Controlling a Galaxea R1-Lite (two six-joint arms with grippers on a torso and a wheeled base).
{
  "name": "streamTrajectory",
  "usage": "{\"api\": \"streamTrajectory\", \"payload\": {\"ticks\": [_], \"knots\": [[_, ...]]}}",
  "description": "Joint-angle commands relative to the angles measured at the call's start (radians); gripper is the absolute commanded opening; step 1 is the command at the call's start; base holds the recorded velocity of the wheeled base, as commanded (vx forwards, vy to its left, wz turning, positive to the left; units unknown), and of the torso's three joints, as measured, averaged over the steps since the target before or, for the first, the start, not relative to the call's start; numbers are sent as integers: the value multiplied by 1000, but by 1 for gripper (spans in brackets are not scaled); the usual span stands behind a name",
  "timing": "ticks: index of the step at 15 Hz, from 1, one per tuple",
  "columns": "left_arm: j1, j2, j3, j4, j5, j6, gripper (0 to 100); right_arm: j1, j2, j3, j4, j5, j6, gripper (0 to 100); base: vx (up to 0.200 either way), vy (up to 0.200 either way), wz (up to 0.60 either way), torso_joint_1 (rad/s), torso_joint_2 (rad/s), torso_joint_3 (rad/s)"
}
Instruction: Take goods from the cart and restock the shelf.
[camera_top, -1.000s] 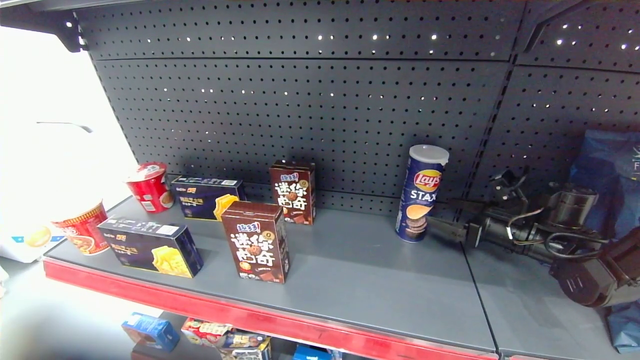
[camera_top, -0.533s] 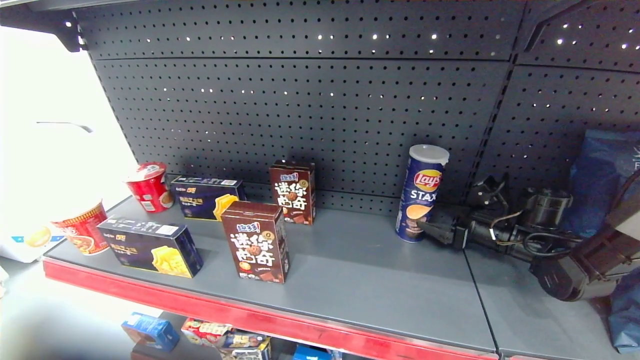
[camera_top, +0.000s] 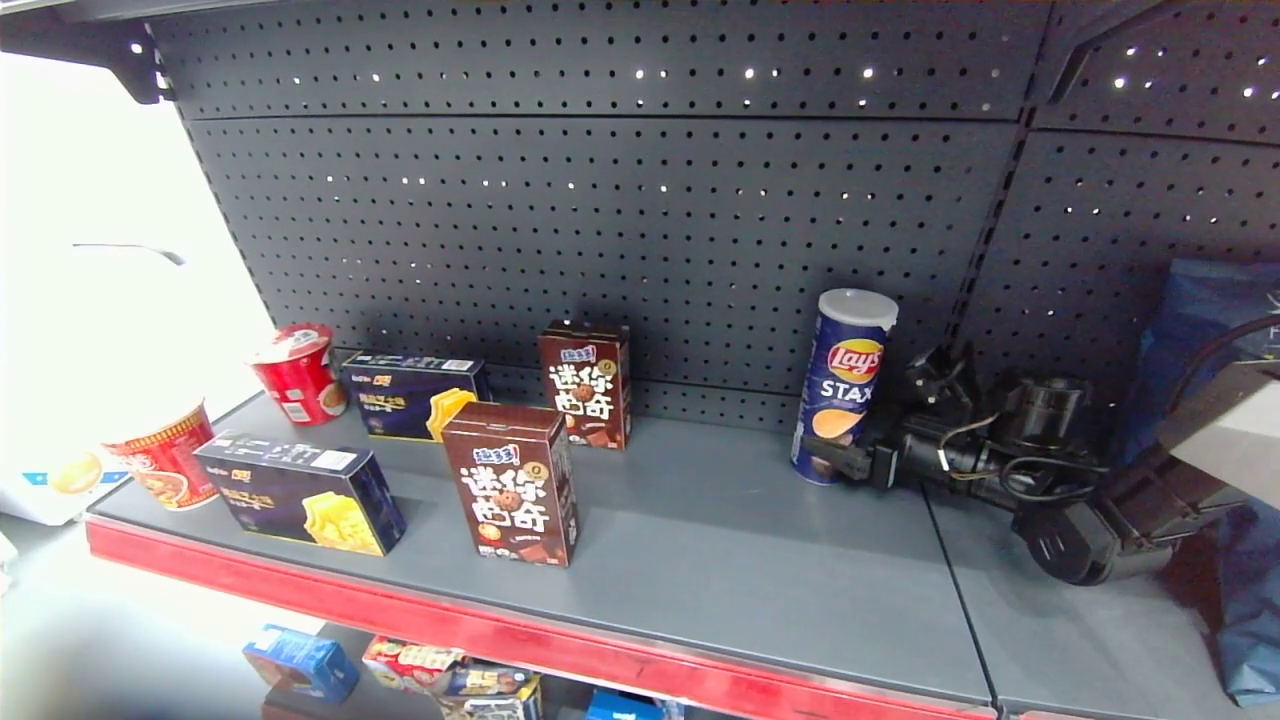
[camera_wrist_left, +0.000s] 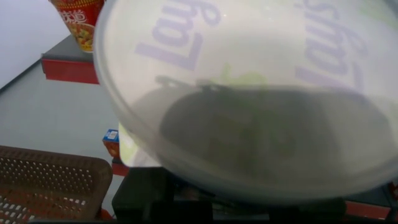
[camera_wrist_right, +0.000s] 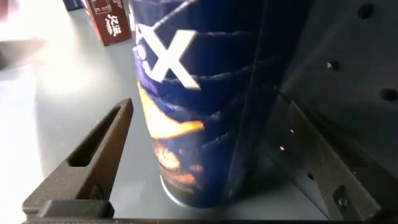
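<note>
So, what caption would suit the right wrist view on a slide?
Right gripper, open, flanks the upright blue can on the grey shelf.

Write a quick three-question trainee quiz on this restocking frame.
1. True or false: the chips can stands upright on the shelf.
2. How does the right gripper sit?
A) shut on a red cup
B) open, one finger on each side of the can's lower part
C) open above the can's lid
3. How many brown boxes stand on the shelf?

Key: 1 true; 2 B; 3 two.
</note>
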Motion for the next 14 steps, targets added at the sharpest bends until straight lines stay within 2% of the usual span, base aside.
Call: {"api": "streamTrajectory", "payload": {"ticks": [1,2,7,10,12,13,14], "knots": [[0,-1,5,0,0,-1,0,6,23,-24,-3,0,-1,100,0,0,0,0,0,0],[0,-3,6,0,0,-1,0,6,32,-31,-13,0,-1,0,0,0,0,0,0,0],[2,-23,34,0,2,-1,0,9,-5,-5,-14,-14,-1,0,0,0,0,0,0,0],[2,-59,57,2,2,-7,0,35,-109,90,-13,-113,-1,0,0,0,0,0,0,0],[2,-64,58,2,2,-7,0,40,-150,134,-14,-127,-1,0,0,0,0,0,0,0],[2,-72,61,2,2,-7,0,51,-252,255,-16,-138,-1,0,0,0,0,0,0,0],[2,-72,61,2,2,-7,0,52,-256,260,-16,-138,-1,0,0,0,0,0,0,0]]}}
